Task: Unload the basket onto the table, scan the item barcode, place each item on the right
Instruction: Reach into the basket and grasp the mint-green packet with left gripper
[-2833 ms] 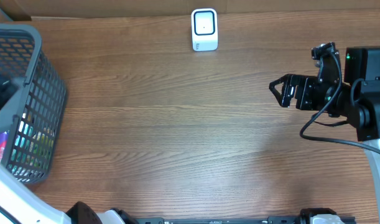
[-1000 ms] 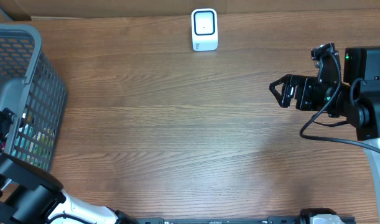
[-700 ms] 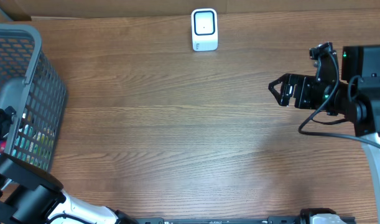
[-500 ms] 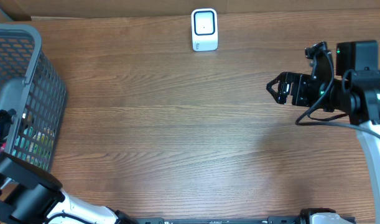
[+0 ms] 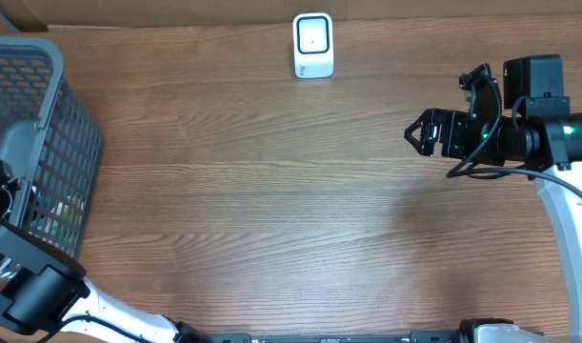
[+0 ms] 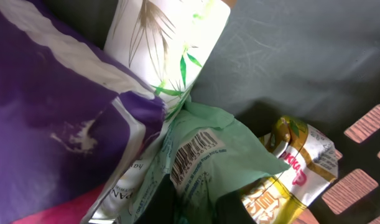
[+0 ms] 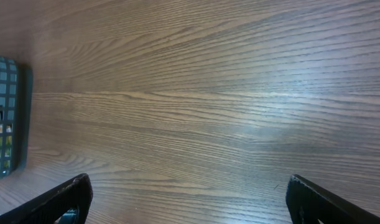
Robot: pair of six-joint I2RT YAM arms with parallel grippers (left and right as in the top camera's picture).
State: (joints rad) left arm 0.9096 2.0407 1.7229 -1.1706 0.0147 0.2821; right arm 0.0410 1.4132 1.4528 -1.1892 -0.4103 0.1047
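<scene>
Left arm (image 5: 29,276) bends up from the near-left corner into the grey basket (image 5: 52,67). Inside it, the left gripper (image 6: 196,208) is pressed together on a green packet (image 6: 239,146) — its barcode (image 6: 193,152) faces the wrist camera. A white scanner (image 5: 313,45) stands at the far edge. Right arm (image 5: 548,138) reaches in level from the right — right gripper (image 5: 419,133) spread wide, holding nothing, above the wooden table (image 5: 271,191).

Basket (image 5: 43,124) at the table's (image 5: 271,210) left edge, packet (image 6: 202,155) inside it; scanner (image 5: 312,45) far centre; right end effector (image 5: 416,133) over the right side.
</scene>
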